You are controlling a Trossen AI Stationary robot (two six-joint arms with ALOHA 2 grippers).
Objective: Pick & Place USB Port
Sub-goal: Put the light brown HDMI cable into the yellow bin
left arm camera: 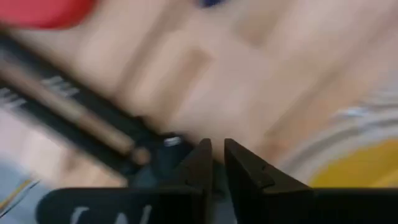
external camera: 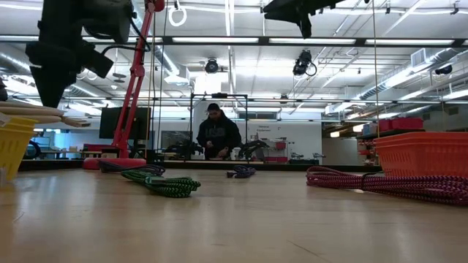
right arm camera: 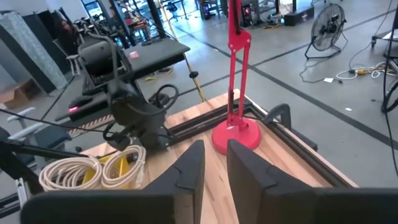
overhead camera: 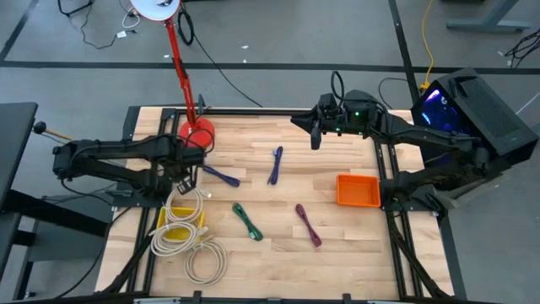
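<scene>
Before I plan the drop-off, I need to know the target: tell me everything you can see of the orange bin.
The orange bin is a small rectangular tray with low walls, plastic by its look. In the low view its side shows fine ribbing under a plain upper rim. It sits flat and upright on the wooden table, near the right edge. From above it looks empty. Nothing touches it: the purple cable lies apart from it, and neither gripper is near.
</scene>
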